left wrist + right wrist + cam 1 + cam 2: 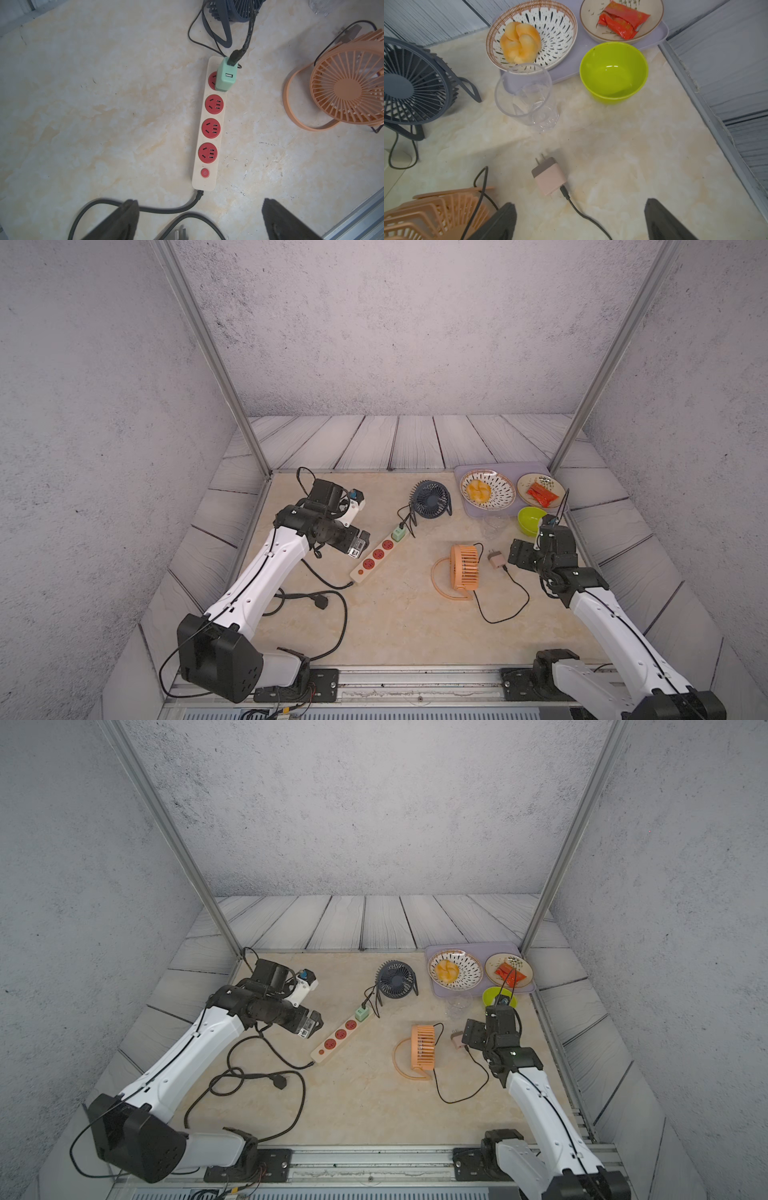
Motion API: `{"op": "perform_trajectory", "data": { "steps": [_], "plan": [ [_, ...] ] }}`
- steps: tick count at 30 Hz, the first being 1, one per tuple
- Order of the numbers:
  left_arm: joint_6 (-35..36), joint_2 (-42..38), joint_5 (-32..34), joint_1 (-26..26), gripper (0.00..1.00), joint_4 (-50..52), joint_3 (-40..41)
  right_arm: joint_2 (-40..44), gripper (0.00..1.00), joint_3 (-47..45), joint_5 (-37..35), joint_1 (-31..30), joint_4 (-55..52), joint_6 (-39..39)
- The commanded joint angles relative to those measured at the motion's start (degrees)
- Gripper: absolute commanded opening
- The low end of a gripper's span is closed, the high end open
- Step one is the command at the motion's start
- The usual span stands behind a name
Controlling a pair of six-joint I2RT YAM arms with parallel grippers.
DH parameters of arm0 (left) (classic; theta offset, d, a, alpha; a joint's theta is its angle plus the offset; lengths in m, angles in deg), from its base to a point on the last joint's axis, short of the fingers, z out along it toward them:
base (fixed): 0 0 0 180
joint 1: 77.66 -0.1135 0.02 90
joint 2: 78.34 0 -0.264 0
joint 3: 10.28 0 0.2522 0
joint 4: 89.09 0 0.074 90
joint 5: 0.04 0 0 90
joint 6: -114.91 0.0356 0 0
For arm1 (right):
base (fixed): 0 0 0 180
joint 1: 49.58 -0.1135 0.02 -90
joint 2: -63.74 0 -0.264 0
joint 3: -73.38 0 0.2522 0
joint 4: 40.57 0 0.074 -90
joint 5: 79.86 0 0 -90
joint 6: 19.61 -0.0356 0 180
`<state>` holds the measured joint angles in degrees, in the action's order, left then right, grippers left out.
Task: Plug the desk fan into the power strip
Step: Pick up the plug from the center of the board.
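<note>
The cream-white power strip point(376, 556) point(209, 133) lies slantwise on the table. A green adapter point(399, 534) point(225, 78) sits in its far socket, and a cord runs from it to the dark blue desk fan point(431, 498). The orange desk fan point(464, 567) point(436, 214) stands to the right. Its pink plug adapter point(496, 561) point(549, 178) lies loose on the table. My left gripper point(362, 542) point(199, 220) hovers open at the strip's button end. My right gripper point(519, 556) point(580, 220) is open just right of the pink adapter, with nothing between the fingers.
At the back right a lavender tray point(513, 469) carries a patterned bowl with bread point(533, 35) and a plate of red packets point(623, 20). A green bowl point(613, 72) and a clear glass point(527, 95) stand beside it. The strip's black cord and plug point(321, 603) coil front left.
</note>
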<state>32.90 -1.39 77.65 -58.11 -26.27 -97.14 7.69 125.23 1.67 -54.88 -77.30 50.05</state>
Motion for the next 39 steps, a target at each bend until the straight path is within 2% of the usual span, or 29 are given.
{"op": "perform_trajectory", "data": {
  "steps": [1,4,10,14,26,32,39],
  "plan": [
    [0.72,-0.91,-2.71,-1.82,0.99,-2.06,-0.17,-2.15,0.86,-1.44,-0.17,0.19,1.64,0.50],
    [0.79,-0.83,-3.20,-2.44,0.98,-2.19,-0.05,-6.20,0.82,-1.05,-0.11,0.13,1.21,1.31],
    [0.97,-0.84,-3.37,-3.10,0.97,-2.34,0.48,-17.58,0.81,3.86,-0.40,0.28,-2.99,0.68],
    [0.89,-1.18,-3.75,-3.67,0.97,-2.40,0.72,-24.49,0.81,7.32,1.90,1.01,-4.97,1.09],
    [1.02,-0.70,-4.20,-4.35,0.96,-2.83,1.25,-31.12,0.75,9.43,11.90,3.87,-4.50,2.31],
    [1.19,-0.35,-4.05,-4.35,0.96,-3.15,1.71,-33.77,0.60,10.52,15.26,4.01,-4.40,3.56],
    [1.45,0.14,-3.77,-4.48,0.96,-2.73,1.16,-36.42,0.52,12.13,16.65,4.03,-5.17,4.19]
  ]
}}
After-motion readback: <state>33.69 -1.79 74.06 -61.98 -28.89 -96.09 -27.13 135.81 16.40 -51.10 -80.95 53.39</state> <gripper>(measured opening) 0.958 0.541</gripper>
